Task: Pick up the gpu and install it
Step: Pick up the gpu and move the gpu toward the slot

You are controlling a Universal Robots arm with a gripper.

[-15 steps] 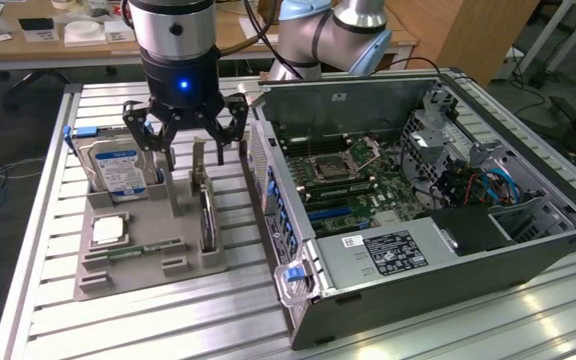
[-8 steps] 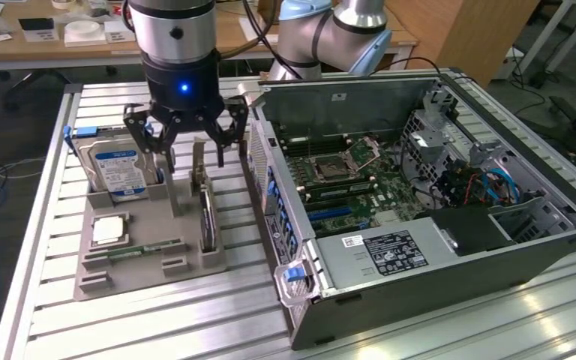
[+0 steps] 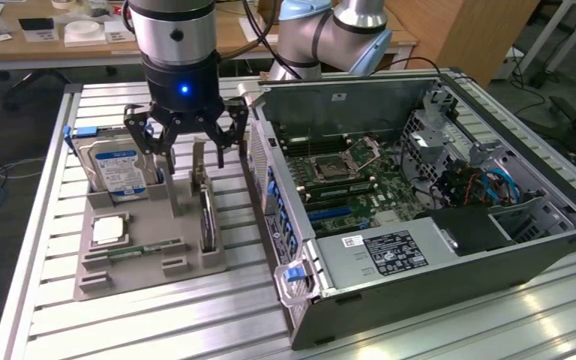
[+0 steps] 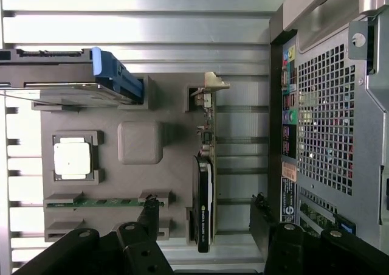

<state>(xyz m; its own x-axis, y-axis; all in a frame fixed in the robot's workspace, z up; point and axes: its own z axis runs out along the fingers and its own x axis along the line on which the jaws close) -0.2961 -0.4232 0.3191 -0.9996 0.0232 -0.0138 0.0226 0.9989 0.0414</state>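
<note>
The gpu (image 3: 207, 217) stands on its long edge in a slot along one side of the grey holder tray (image 3: 148, 274). It is a thin dark card; its silver bracket (image 4: 209, 84) shows in the wrist view. My gripper (image 3: 193, 165) hangs open just above the card's far end. In the wrist view the gpu (image 4: 205, 171) runs between the two black fingers (image 4: 149, 209), which stand apart from it on either side. Nothing is held. The open computer case (image 3: 528, 251) lies beside the tray, with its motherboard (image 3: 343, 176) exposed.
The holder tray also carries a hard drive (image 3: 116, 169) with a blue-white label, a square silver processor (image 3: 108, 229) and a green memory stick (image 3: 138, 251). The case's perforated wall (image 4: 325, 111) stands close to the gpu. A second arm (image 3: 328, 34) stands behind the case.
</note>
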